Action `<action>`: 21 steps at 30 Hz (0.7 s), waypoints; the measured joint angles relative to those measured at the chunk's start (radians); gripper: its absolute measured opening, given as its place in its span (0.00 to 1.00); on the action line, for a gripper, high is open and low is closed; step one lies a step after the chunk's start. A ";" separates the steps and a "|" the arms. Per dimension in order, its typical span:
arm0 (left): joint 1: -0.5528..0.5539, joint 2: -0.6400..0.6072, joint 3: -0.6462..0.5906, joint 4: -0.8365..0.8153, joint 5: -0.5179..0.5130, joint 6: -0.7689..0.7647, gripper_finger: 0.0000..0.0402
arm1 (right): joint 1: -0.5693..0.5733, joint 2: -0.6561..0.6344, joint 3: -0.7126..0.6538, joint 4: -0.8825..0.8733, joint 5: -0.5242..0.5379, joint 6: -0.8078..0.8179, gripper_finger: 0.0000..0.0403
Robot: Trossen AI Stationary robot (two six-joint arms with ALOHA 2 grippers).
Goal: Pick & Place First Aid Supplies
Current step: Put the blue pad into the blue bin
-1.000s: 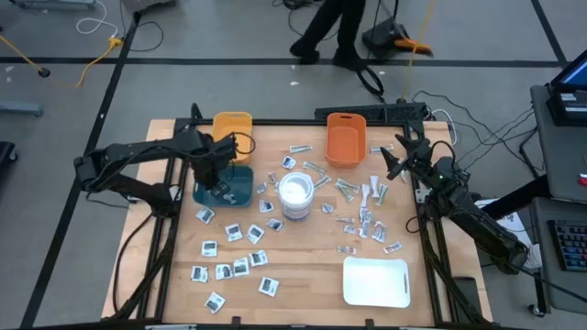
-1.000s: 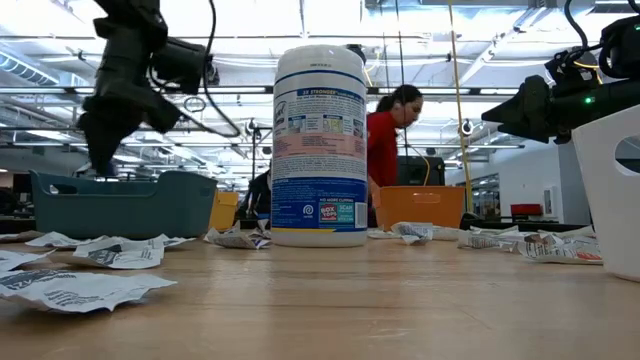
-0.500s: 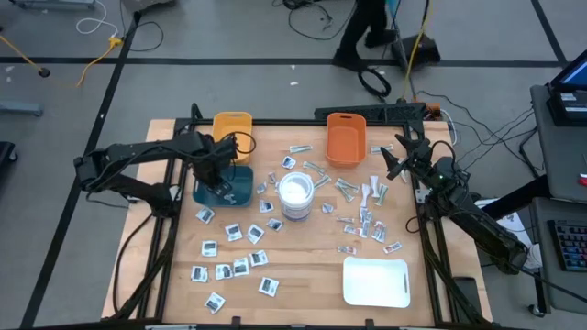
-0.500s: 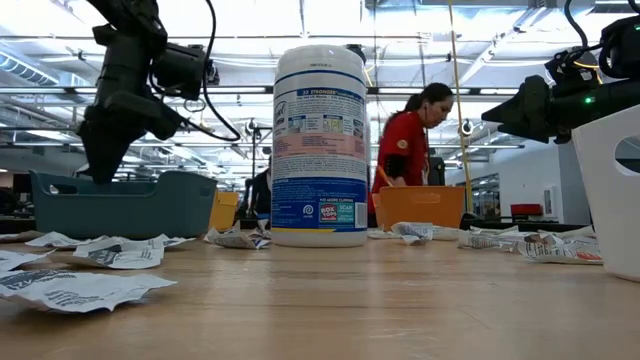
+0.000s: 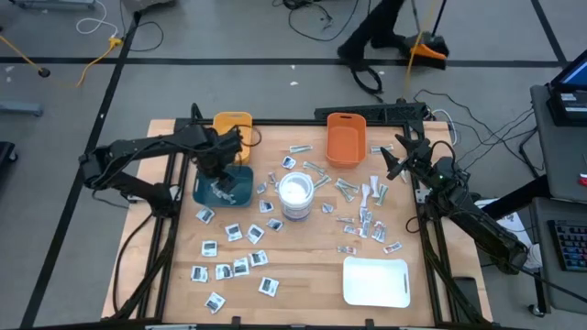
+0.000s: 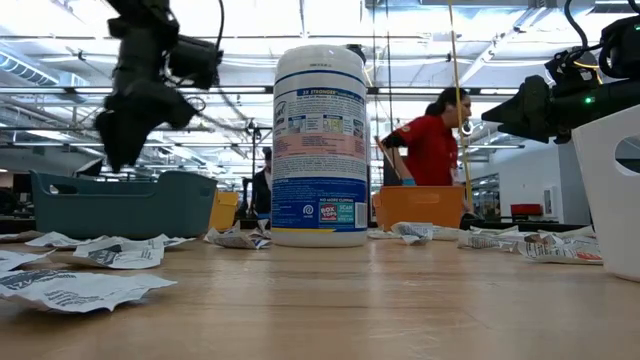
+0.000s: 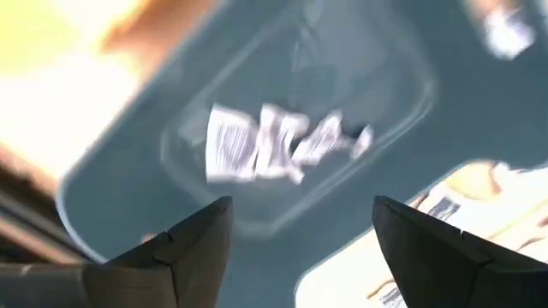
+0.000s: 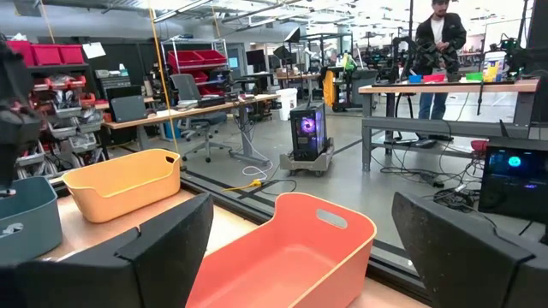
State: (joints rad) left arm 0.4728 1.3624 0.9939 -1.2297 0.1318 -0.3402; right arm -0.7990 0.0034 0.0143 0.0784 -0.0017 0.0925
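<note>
The left end effector hangs over the teal bin, fingers spread and empty; straight below it a crumpled white packet lies in the bin. More packets lie scattered on the desk nearest this arm. The right end effector waits open, empty, by the orange bin.

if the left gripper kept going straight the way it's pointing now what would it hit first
Most likely the white crumpled packets lying on the floor of the teal plastic bin. The left gripper is open and points down into it; depth is hard to judge.
</note>
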 joint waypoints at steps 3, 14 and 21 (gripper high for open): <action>0.003 0.059 0.094 -0.004 0.000 0.035 0.69 | 0.000 0.000 0.000 0.000 0.000 0.000 0.89; 0.015 0.400 0.530 -0.076 0.001 0.209 0.63 | 0.000 0.000 0.000 0.000 0.000 0.000 0.89; 0.029 0.623 0.790 -0.140 0.002 0.280 0.63 | 0.000 0.000 0.000 0.000 0.000 0.000 0.89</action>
State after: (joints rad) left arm 0.5021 1.9851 1.7844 -1.3698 0.1337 -0.0603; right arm -0.7986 0.0034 0.0143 0.0784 -0.0017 0.0929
